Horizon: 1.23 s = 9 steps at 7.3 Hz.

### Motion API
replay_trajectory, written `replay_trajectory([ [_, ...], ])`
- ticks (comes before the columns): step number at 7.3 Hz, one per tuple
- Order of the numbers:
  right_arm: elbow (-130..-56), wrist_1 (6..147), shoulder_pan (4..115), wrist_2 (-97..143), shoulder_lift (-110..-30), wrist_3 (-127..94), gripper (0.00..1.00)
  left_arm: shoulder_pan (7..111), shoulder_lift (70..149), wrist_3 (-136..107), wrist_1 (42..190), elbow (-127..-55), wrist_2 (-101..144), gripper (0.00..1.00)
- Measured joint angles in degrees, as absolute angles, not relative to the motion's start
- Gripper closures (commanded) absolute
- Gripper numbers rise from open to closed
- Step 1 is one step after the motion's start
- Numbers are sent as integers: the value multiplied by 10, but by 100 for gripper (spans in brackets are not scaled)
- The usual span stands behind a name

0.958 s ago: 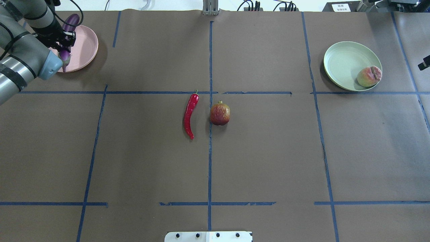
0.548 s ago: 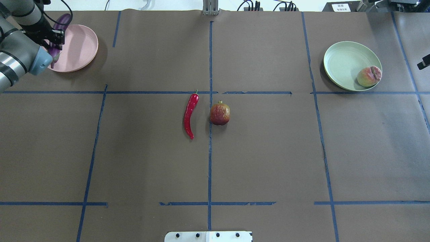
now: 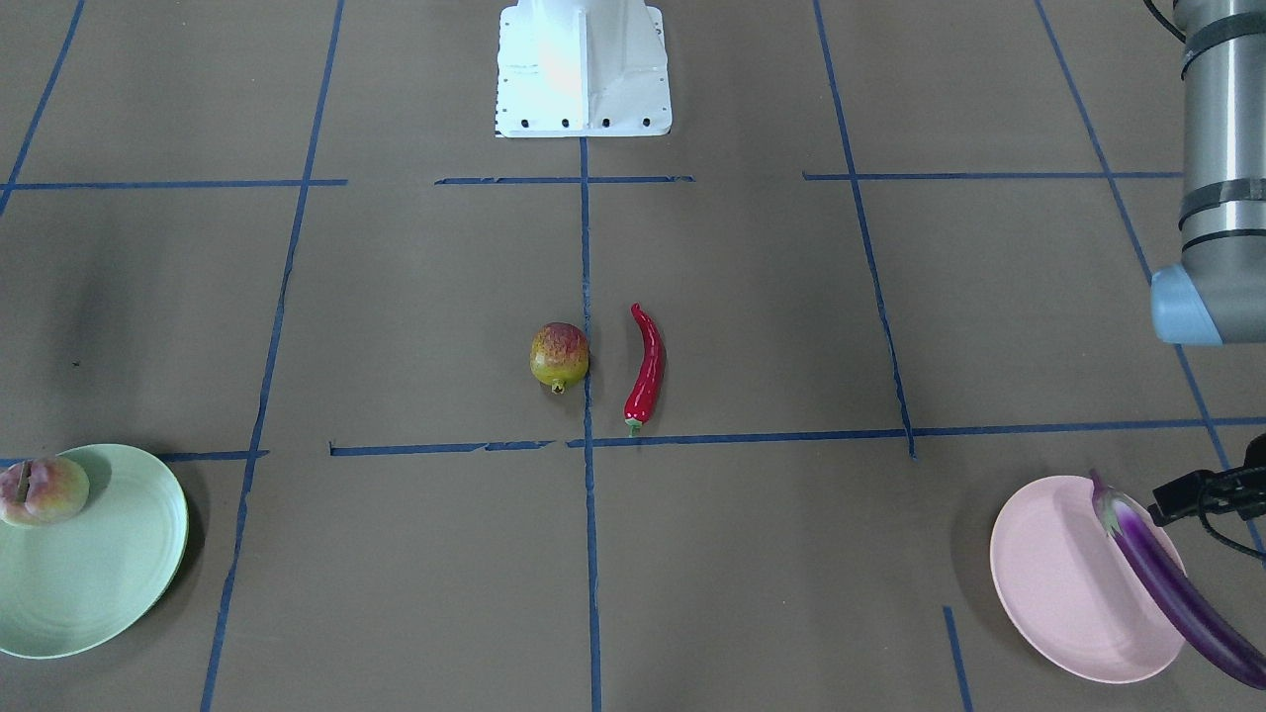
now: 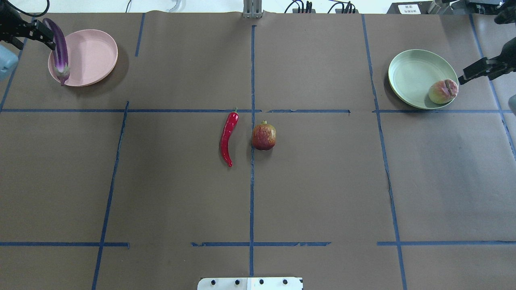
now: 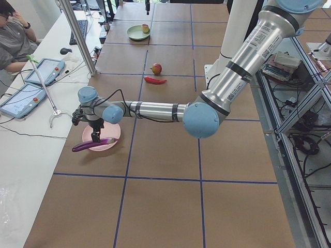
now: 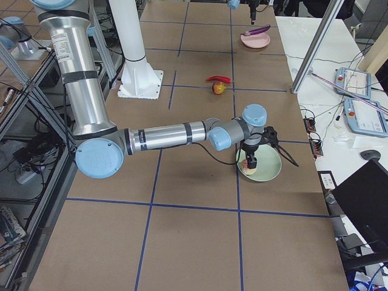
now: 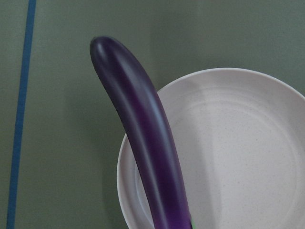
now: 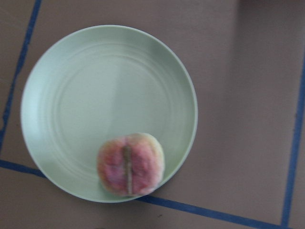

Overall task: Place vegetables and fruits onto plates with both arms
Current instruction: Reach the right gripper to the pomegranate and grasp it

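The purple eggplant [image 4: 60,46] lies across the left rim of the pink plate [image 4: 92,56], one end sticking out past the edge [image 3: 1167,578]. My left gripper [image 4: 40,34] hovers open just beside and above it, holding nothing. The peach [image 4: 443,91] rests at the near edge of the green plate [image 4: 415,74]. My right gripper [image 4: 469,74] hangs open above the plate's right side, clear of the peach. At the table's middle the red chili [image 4: 227,137] and the pomegranate-like fruit [image 4: 264,137] lie side by side.
Blue tape lines divide the brown table cover. The white base block [image 3: 582,69] stands at the robot's edge. In the exterior left view a person [image 5: 10,36] sits at a side table with tablets, behind a metal post [image 5: 77,36].
The left arm has drawn back to the left and let go of the eggplant, which now rests on the pink plate's rim. The right gripper has come in from the right edge towards the green plate.
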<state>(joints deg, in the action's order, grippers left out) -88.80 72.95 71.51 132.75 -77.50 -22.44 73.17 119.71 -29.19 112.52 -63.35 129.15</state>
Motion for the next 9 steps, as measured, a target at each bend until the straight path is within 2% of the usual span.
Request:
replay_trajectory([
  [3, -958, 731, 596, 1316, -728, -416, 0, 733, 1117, -290, 1108, -766, 1309, 0],
  [9, -951, 894, 343, 1099, -499, -667, 0, 725, 1101, -313, 1093, -807, 1308, 0],
])
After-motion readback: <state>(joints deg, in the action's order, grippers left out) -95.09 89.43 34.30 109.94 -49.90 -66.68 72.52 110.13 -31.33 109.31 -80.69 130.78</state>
